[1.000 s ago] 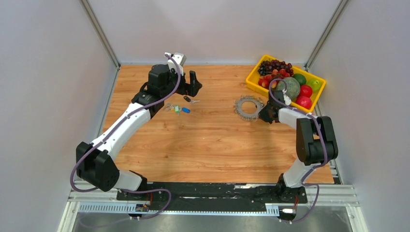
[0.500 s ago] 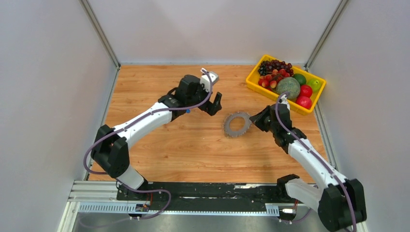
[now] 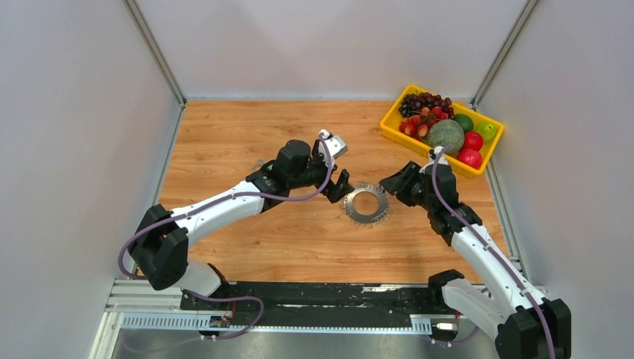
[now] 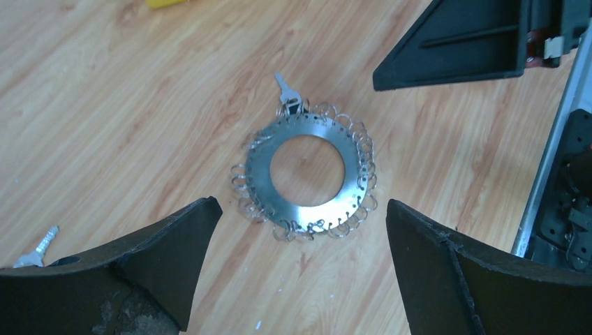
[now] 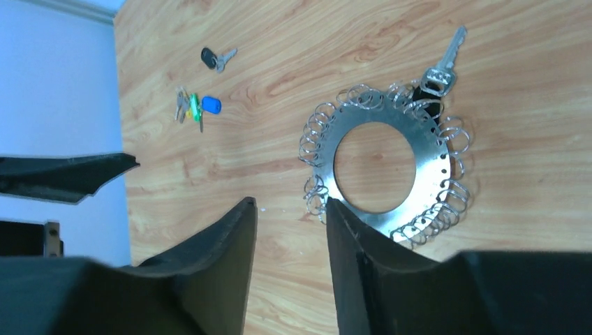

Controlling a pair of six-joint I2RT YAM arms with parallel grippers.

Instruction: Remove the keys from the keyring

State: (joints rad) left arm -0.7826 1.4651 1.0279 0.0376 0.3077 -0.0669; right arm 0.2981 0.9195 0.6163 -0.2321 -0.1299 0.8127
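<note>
While the grey coil-rimmed metal keyring lies flat between the wide-spread left gripper and the narrowly parted, empty right gripper, its small silver key juts outward off the rim beyond both.

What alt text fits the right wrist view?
A grey keyring, its rim lined with small wire loops, lies flat on a wooden table, with one silver key attached at its upper-right edge. The right tool is open and empty in the foreground; loose keys lie at upper left.
</note>
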